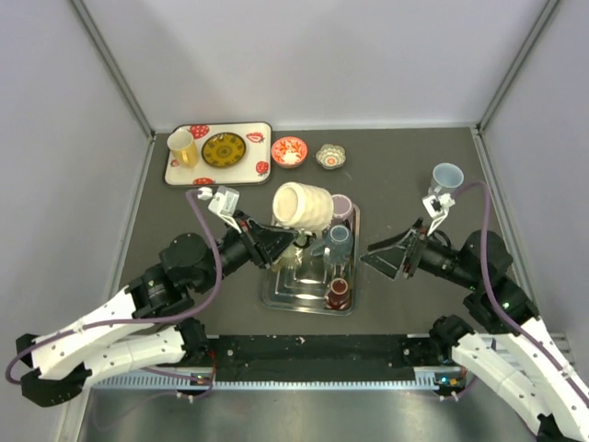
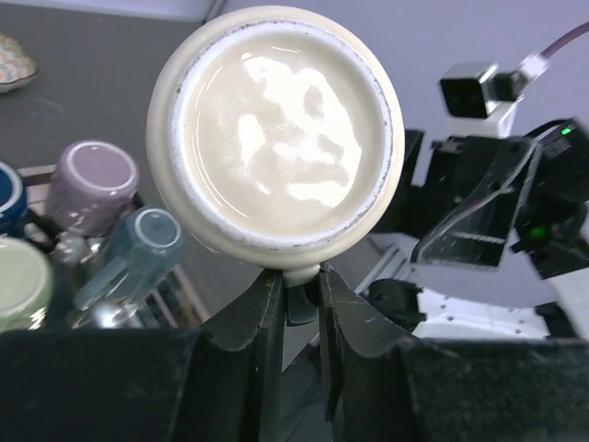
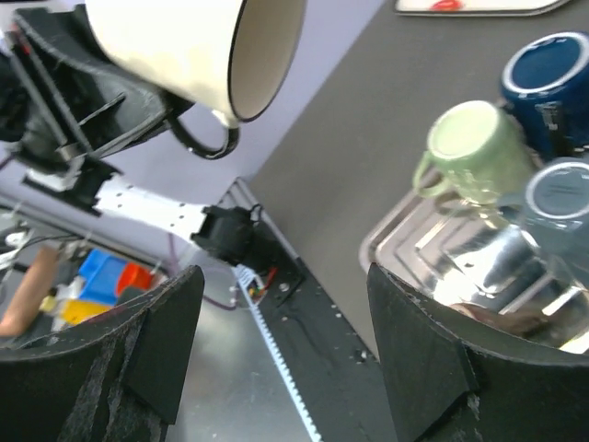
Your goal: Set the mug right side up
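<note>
While the left tool is pinching the handle of the cream mug between its nearly closed fingers, the mug is hanging in the air just beyond that tool's fingertips, clear of the dark worktop. The mug is lying tipped on its side. Its glossy base is facing back toward the left tool's wrist, and its open mouth is pointing away from that tool, toward the right tool.

A metal tray is sitting below and just ahead of the left tool. Upside-down mugs are standing in it: a blue-grey mug, a lilac mug, a pale green mug and a navy mug. A small brown cup is sitting at the tray's near corner.

The right tool is hovering just past the tray's far side from the left tool, its jaws standing wide apart and holding nothing, its fingers pointing toward the tray and the raised mug.

Well beyond the left tool, a patterned tray is carrying a yellow cup and a dark plate. A light blue mug is standing beyond the right tool.
</note>
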Tool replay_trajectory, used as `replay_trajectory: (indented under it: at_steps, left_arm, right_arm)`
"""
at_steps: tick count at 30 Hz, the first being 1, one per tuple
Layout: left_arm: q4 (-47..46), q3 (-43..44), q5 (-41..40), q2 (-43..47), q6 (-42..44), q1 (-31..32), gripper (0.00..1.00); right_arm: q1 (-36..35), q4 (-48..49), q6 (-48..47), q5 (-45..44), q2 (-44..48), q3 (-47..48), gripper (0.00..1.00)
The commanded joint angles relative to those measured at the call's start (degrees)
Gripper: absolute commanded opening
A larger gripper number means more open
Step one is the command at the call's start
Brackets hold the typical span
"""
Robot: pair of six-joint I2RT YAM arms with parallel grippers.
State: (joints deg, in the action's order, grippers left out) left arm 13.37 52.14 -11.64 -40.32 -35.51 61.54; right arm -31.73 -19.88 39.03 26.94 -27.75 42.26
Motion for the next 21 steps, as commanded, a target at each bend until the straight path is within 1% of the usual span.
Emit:
replay_trajectory:
  at_steps: [1, 2, 4, 5, 6, 10, 12, 16, 21]
  left_arm:
    - [-25.56, -3.45, 3.19, 0.42, -6.24, -0.28, 0.0]
    - [-28.63, -3.8, 4.51, 0.15, -7.11, -0.37, 0.0]
    - [-32.24, -4.41, 6.09, -1.07, -8.08, -0.37, 0.0]
    - [-35.57, -5.29, 6.71, -1.52, -8.96, -0.37, 0.0]
    - [-36.73, -5.73, 7.24, -1.87, -9.49, -0.37, 0.0]
    - [-42.27, -7.75, 8.21, -3.8, -11.42, -0.45, 0.0]
    - [-44.12, -8.28, 8.91, -4.94, -12.22, -0.37, 0.0]
    - [-46.5, -8.81, 10.32, -6.35, -13.1, -0.45, 0.0]
    - [-48.25, -9.16, 11.29, -7.93, -13.89, -0.45, 0.0]
  right_arm:
    - [-0.36, 14.32, 9.37, 10.22, 0.76, -4.63, 0.72]
    - [-0.44, 18.69, 10.79, 10.85, 0.76, -5.25, 0.71]
    - [-0.44, 23.72, 14.91, 11.29, 0.5, -7.09, 0.72]
    - [-0.44, 26.18, 16.24, 11.47, -0.02, -7.71, 0.71]
    - [-0.44, 30.99, 17.39, 11.56, -0.55, -8.07, 0.71]
    - [-0.44, 38.76, 22.39, 11.73, -4.41, -8.51, 0.7]
    - [-0.36, 43.58, 23.98, 12.17, -6.95, -8.69, 0.68]
    - [-0.53, 50.36, 27.94, 13.48, -11.44, -7.99, 0.66]
    - [-1.14, 51.78, 27.95, 14.28, -14.7, -5.96, 0.66]
